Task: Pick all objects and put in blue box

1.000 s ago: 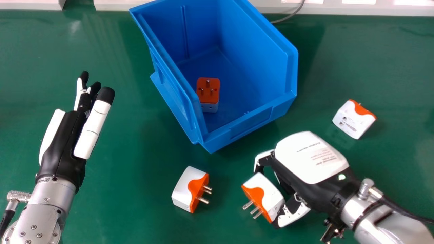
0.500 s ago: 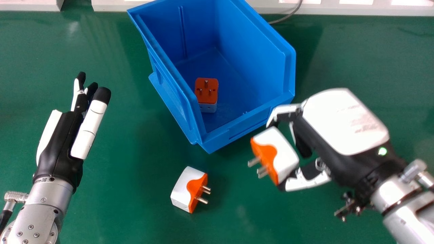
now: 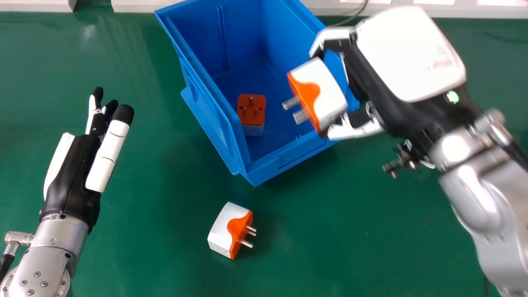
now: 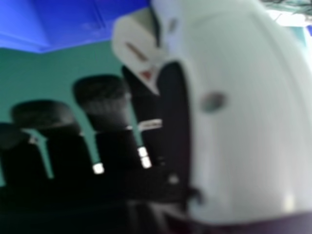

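Note:
In the head view my right hand (image 3: 408, 57) is shut on a white and orange plug adapter (image 3: 319, 93), held above the right wall of the blue box (image 3: 288, 159), prongs facing left. The right hand view has the same hand (image 4: 102, 100), its thumb against the held adapter (image 4: 134, 41). Inside the box, near its left wall, sits another adapter (image 3: 251, 110) with its orange prong side up. One more adapter (image 3: 231, 231) lies on the table in front of the box. My left hand (image 3: 76, 169) stays at the left with straight fingers.
The green table (image 3: 165, 255) lies under everything. A grey cable (image 3: 352, 17) runs behind the box near the pale ledge (image 3: 144, 5) at the table's back. My right forearm (image 3: 478, 194) covers part of the table's right side.
My right hand has lifted the adapter from in front of the box and carried it toward the back, over the box's right side. The left hand has barely moved.

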